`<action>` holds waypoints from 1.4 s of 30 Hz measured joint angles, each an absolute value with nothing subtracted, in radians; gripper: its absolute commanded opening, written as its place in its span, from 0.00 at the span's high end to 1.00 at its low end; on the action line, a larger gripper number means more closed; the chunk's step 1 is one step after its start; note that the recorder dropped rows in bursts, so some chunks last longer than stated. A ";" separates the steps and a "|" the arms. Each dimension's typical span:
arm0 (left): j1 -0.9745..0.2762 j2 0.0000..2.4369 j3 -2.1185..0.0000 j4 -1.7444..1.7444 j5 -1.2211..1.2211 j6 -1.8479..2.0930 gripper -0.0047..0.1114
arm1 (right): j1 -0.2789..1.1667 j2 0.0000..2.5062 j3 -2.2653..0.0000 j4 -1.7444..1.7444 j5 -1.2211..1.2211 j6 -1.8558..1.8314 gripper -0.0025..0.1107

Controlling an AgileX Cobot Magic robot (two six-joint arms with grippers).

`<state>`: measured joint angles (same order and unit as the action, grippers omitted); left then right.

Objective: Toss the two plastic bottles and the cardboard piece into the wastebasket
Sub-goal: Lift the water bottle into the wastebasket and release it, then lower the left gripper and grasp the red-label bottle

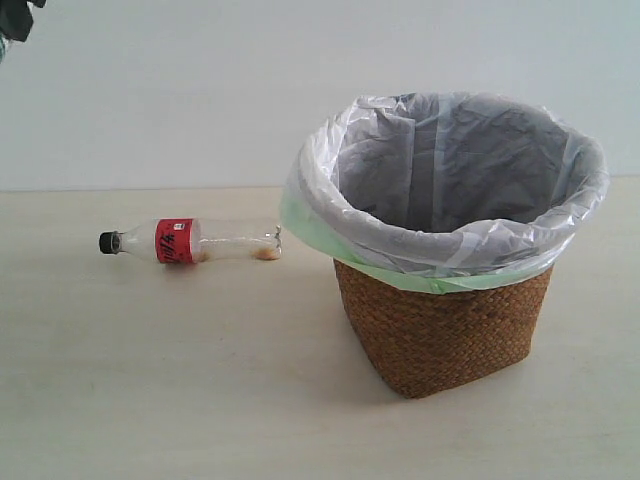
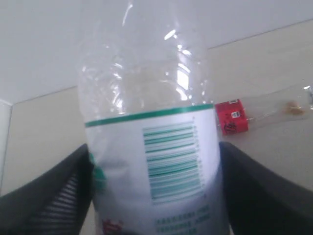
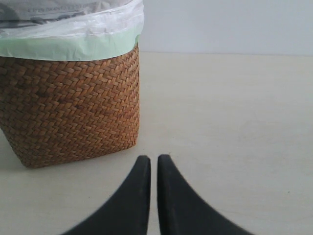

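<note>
The green-and-white-label bottle (image 2: 146, 122) fills the left wrist view, and my left gripper (image 2: 154, 164) is shut on its labelled body, with a dark finger (image 2: 54, 196) pressed to each side. Its cap is out of view. In the exterior view only a dark bit of that arm (image 1: 16, 18) shows, in the top left corner. The red-label bottle (image 1: 190, 241) (image 2: 232, 116) lies on its side on the table, black cap pointing away from the wastebasket (image 1: 440, 330) (image 3: 73, 107). My right gripper (image 3: 154, 159) is shut and empty, low beside the basket's woven wall. The cardboard piece is out of view.
The pale wooden table (image 1: 150, 380) runs back to a plain white wall (image 1: 150, 90). The basket's translucent bag (image 1: 450, 160) folds over its rim, with a pale green band below.
</note>
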<state>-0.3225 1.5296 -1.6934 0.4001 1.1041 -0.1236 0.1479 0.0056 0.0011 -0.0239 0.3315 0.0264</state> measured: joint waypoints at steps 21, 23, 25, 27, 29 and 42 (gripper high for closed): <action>-0.425 1.780 -1.948 -1.133 1.058 0.537 0.06 | 0.148 0.006 0.001 -0.024 0.331 0.026 0.96; -0.456 1.780 -1.980 -0.972 1.040 0.501 0.10 | 0.148 0.006 0.001 -0.024 0.331 0.026 0.96; -0.481 1.788 -1.985 -0.781 1.036 0.435 0.16 | 0.148 0.006 0.001 -0.024 0.331 0.026 0.96; -0.493 1.803 -1.985 -0.609 1.018 0.311 0.21 | 0.148 0.006 0.001 -0.024 0.331 0.026 0.96; -0.494 1.818 -1.983 -0.461 0.968 0.138 0.27 | 0.148 0.006 0.001 -0.024 0.331 0.026 0.96; -0.490 1.818 -1.970 0.029 1.069 0.118 0.28 | 0.148 0.006 0.001 -0.024 0.331 0.026 0.96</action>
<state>-0.4902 1.8183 -1.9701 0.0290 1.0692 0.1178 0.1479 0.0056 0.0011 -0.0239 0.3315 0.0264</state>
